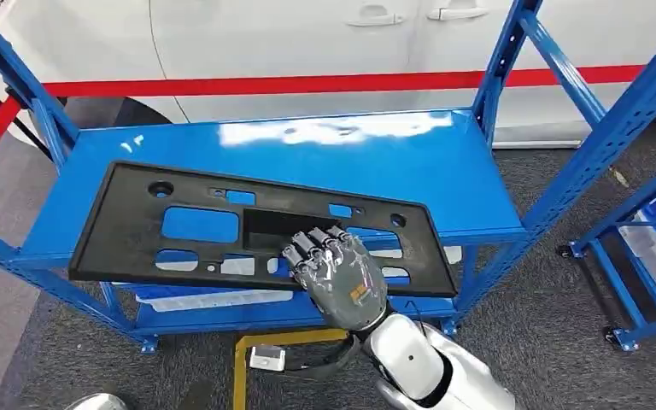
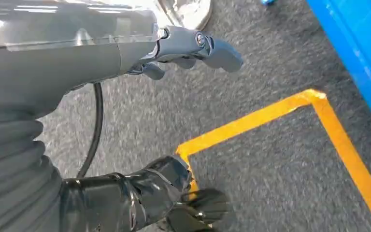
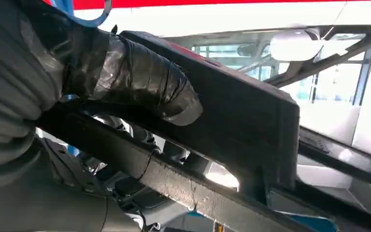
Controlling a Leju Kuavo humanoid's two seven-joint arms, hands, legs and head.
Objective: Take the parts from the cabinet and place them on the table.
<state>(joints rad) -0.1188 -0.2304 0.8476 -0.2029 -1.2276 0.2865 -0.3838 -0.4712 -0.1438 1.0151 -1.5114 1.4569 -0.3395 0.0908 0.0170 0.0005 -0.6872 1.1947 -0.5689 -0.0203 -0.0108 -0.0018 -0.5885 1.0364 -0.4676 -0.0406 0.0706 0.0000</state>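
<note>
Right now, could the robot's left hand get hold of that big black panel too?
Probably not as it hangs: the left hand points down at the grey floor, apart from the black panel, which the right hand grips.

Your right arm is reaching forward from below, its right hand (image 1: pixel 339 272) gripping the black panel (image 1: pixel 137 222), fingers curled over the panel's near edge. Your left hand (image 2: pixel 188 48) is hanging low, fingers loosely apart, holding nothing.

Right hand's (image 1: pixel 340 272) fingertips behind panel (image 1: pixel 179 224)
</note>
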